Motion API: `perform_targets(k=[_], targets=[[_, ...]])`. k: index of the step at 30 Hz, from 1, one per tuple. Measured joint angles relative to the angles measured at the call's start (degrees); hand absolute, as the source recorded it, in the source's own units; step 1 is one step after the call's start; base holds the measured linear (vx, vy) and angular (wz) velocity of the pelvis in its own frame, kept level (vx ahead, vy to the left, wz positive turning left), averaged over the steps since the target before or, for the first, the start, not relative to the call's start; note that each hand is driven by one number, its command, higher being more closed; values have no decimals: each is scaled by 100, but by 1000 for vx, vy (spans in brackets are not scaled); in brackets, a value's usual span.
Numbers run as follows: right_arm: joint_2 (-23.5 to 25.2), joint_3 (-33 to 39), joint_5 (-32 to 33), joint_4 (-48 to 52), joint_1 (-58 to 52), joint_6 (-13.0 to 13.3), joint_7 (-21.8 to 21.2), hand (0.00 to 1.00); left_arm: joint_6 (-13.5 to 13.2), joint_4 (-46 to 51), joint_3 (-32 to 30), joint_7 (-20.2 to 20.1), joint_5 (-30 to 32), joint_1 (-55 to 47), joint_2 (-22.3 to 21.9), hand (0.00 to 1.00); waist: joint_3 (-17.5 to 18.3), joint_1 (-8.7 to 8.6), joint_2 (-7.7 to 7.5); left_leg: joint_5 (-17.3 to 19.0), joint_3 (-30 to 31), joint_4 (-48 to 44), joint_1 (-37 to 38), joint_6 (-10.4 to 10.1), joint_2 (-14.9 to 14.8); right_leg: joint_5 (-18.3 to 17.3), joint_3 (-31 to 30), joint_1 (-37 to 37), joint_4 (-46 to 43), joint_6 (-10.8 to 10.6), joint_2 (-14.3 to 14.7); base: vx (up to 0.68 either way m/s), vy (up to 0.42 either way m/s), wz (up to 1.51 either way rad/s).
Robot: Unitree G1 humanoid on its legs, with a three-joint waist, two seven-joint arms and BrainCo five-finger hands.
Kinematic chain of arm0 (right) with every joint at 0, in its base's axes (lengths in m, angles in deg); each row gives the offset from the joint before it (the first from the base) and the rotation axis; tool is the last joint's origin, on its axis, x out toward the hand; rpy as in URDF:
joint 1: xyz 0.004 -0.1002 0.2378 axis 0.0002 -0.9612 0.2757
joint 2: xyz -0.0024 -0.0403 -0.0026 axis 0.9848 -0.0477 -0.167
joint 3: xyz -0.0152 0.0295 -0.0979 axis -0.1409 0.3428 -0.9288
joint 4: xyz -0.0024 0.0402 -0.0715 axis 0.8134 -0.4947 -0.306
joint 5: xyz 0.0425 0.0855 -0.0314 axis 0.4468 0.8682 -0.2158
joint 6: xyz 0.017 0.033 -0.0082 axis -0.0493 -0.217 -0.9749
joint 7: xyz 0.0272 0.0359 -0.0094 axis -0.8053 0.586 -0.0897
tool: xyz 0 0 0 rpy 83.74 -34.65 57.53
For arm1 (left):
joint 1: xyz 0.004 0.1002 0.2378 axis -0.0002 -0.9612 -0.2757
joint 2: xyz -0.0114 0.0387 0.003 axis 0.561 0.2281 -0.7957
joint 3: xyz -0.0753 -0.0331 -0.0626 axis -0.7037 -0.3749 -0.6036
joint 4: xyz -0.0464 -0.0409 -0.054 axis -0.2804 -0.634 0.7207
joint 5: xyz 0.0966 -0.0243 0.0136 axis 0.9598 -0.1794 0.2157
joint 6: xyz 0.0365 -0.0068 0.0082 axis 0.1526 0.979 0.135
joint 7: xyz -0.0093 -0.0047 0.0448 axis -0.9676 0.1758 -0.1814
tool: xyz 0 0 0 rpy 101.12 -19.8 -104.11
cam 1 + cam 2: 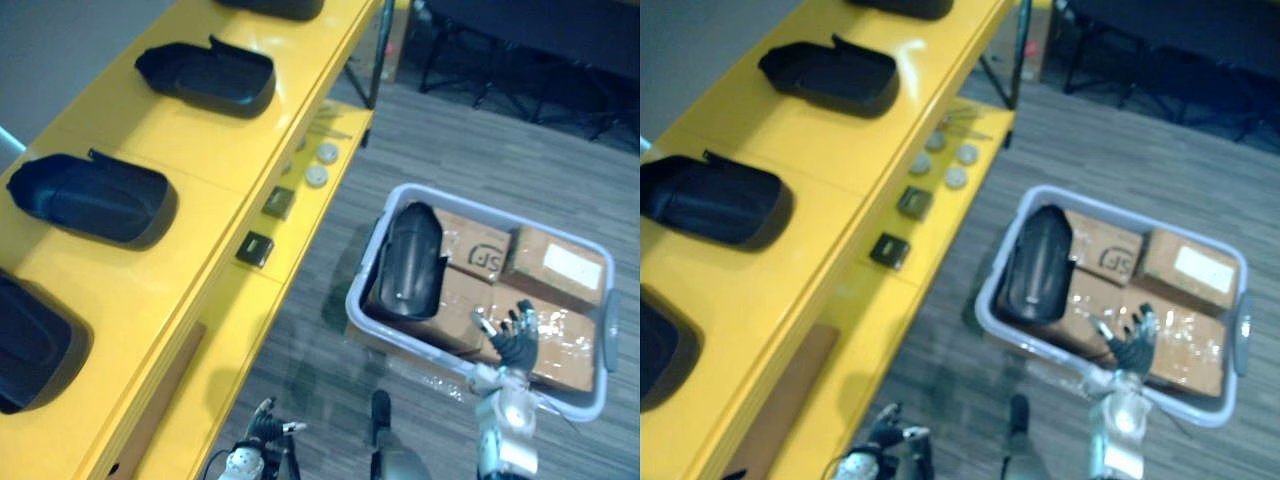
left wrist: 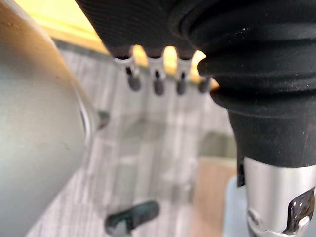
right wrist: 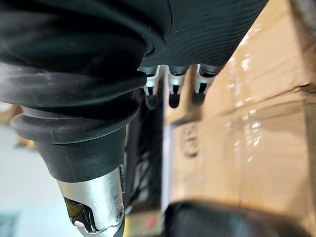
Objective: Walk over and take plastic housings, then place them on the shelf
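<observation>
Along the left, shelf: yellow, with black housings in a row on top.
On the floor, crate: pale, packed with cardboard boxes.
Crate housing: at the crate's left end, long axis running away from the robot.
Right hand: fingers spread, empty, over the near rim. The crate housing lies to its left and slightly beyond, so this is the nearer hand.
Left hand: low beside the shelf, relaxed, empty.
</observation>
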State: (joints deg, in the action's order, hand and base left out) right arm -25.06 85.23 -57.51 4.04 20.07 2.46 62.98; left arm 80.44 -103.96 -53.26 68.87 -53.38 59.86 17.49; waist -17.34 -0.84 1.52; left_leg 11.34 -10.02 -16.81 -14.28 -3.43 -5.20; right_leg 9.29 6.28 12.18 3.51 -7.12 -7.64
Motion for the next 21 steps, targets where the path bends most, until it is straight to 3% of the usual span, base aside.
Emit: perform_targets(k=[8,21], targets=[[-1004,465,64,-1200,1549,-223,850,0,-36,73,-212,194,-235,300,37,0,-422,179,66,116,264,-507,-619,175,201,76,152,313,-172,-109,-221,-106,43,20],[-1739,542,451,-3104,2906,-454,367,0,-78,-55,-461,182,-467,525,225,0,-740,282,34,126,455,-706,-981,200,330,34,282,547,-331,-43,-306,-65,-15,6]])
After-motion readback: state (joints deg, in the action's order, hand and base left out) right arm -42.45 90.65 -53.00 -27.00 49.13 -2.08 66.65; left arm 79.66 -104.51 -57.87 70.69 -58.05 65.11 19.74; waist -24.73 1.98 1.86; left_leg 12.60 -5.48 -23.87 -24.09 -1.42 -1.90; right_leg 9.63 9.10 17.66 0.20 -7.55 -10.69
